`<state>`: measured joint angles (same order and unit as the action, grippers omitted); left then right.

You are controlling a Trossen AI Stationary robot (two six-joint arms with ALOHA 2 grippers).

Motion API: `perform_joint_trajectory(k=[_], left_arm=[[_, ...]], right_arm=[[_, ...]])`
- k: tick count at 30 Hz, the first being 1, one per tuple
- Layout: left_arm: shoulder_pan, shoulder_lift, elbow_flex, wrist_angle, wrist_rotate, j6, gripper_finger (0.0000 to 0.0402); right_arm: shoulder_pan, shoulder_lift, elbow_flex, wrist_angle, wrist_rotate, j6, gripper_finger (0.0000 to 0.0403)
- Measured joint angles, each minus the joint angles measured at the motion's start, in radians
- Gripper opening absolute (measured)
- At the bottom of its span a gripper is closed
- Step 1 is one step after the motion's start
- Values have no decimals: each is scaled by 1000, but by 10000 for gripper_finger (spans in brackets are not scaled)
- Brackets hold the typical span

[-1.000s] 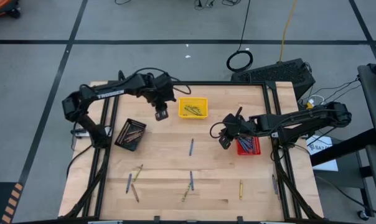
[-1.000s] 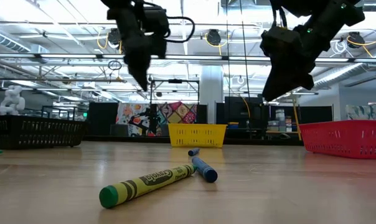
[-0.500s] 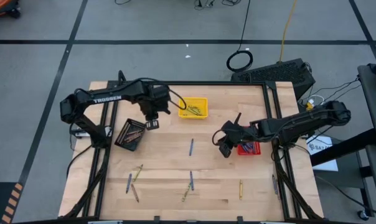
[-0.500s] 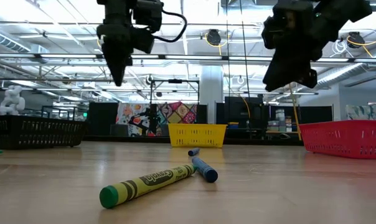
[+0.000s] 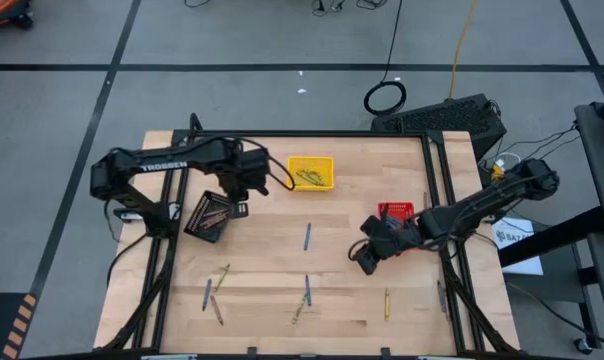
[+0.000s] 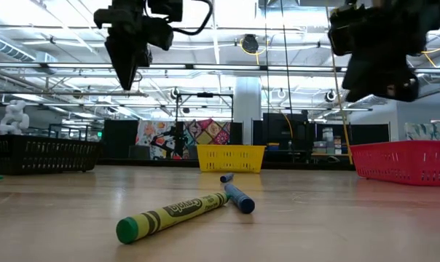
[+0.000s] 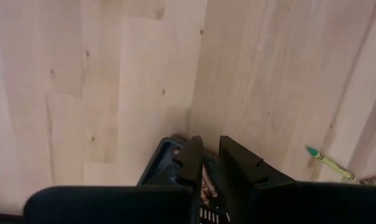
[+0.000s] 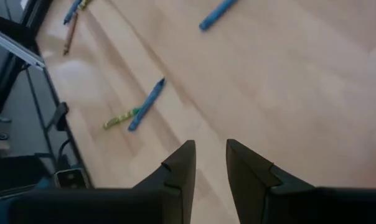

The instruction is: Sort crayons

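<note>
The right pincer (image 5: 368, 260) hangs right of centre in the high view, below the red tray (image 5: 396, 210). Its wrist view shows it a little way open with nothing in it. The left pincer (image 5: 244, 192) sits at the upper right corner of the black tray (image 5: 208, 216), left of centre. I cannot tell whether it is closed on anything.

Loose crayons lie along the lower half of the worktop (image 5: 382, 160). One blue crayon (image 5: 307, 236) is at centre, and a second blue crayon (image 5: 307, 290) lies below it, against an olive crayon (image 5: 298, 312). A yellow crayon (image 5: 386, 303) is at lower right, and a few more lie at lower left.

The right arm seems to be going for the yellow crayon. That one is a clean pick, as nothing lies against it. To do it well:
- turn the wrist so the jaws cross the stick
- come straight down over its middle
- close only once both tips are level with the wood

The lower blue crayon would need a grip on its upper end, away from the olive one. For the left arm, anything released should go in past the tray's rim.

The left wrist view cuts the black tray off at the bottom edge, and the reddish streaks there may be crayons in the tray. In the low view the trays' walls hide their contents, and only a green-yellow crayon (image 6: 173, 215) and a blue one (image 6: 237, 195) are plain.
</note>
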<state>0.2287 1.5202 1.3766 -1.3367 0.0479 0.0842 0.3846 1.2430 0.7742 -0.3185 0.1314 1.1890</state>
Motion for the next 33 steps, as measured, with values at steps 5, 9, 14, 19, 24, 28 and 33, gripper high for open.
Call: perform_joint_trajectory(k=[5, 9, 14, 19, 24, 28, 33], left_arm=[[-3, -31, 0, -12, 0, 0, 46], [-2, -52, 0, -15, -2, 0, 46], [-2, -63, 0, -14, -5, 0, 46], [-2, -63, 0, -19, -5, 5, 46], [-2, -63, 0, -29, -5, 8, 46], [-2, -63, 0, -43, -5, 9, 46], [-2, -63, 0, -43, -5, 6, 46]], right_arm=[[75, 35, 0, -18, 1, 149, 77], [132, 70, 0, -49, -2, 289, 77], [202, 92, 0, -157, -3, 488, 77], [279, 93, 0, -249, -32, 676, 77], [352, 93, 0, -273, -32, 791, 77], [398, 93, 0, -340, -48, 870, 77], [459, 93, 0, -490, -186, 1000, 77]])
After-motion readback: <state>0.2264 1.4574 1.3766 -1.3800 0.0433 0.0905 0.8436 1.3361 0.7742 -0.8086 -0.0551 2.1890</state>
